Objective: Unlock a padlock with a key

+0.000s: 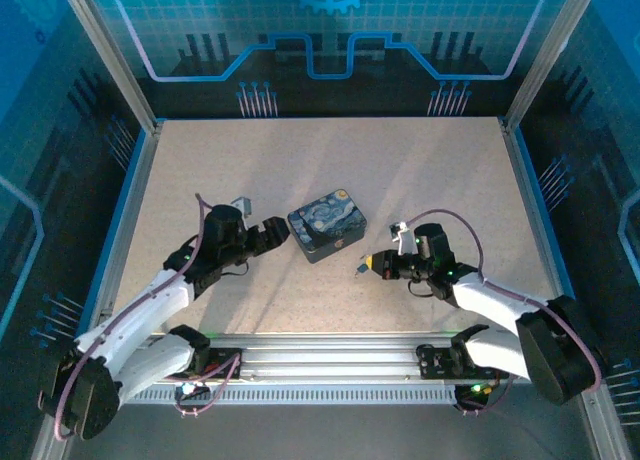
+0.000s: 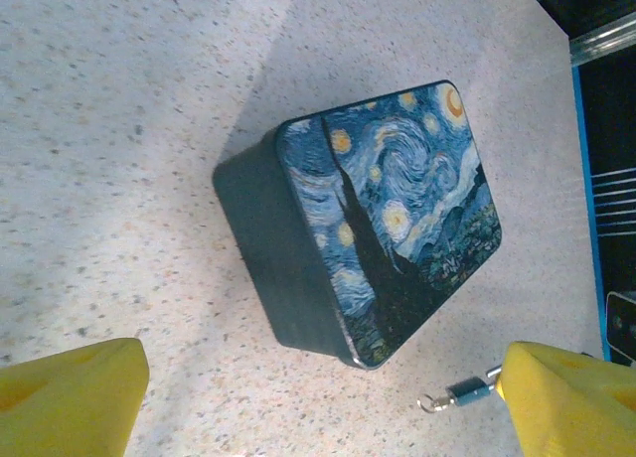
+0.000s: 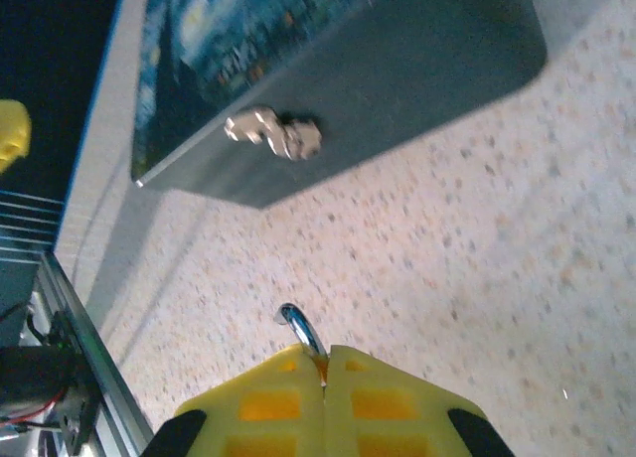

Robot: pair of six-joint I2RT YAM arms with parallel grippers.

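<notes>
The padlock [image 2: 465, 389] is a tiny blue-grey block poking out from behind one of my left fingers [image 2: 571, 402]. A small silvery ring [image 2: 430, 404] sticks out of its free end and looks like the key's head. My right gripper [image 3: 325, 350] is shut on the padlock's [image 3: 303, 330] other end, holding it just above the table. From above, the right gripper [image 1: 368, 265] hovers off the tin's near corner with the padlock [image 1: 358, 268] at its tip. My left gripper [image 2: 318, 378] stands wide open with nothing between its fingers, at the tin's left side [image 1: 278, 230].
A blue starry-night tin [image 1: 327, 223] sits mid-table between the two grippers, lid shut. Its metal latch [image 3: 273, 134] faces my right gripper. Speckled table [image 1: 400, 160] lies open behind the tin, and a metal rail [image 1: 330, 355] runs along the near edge.
</notes>
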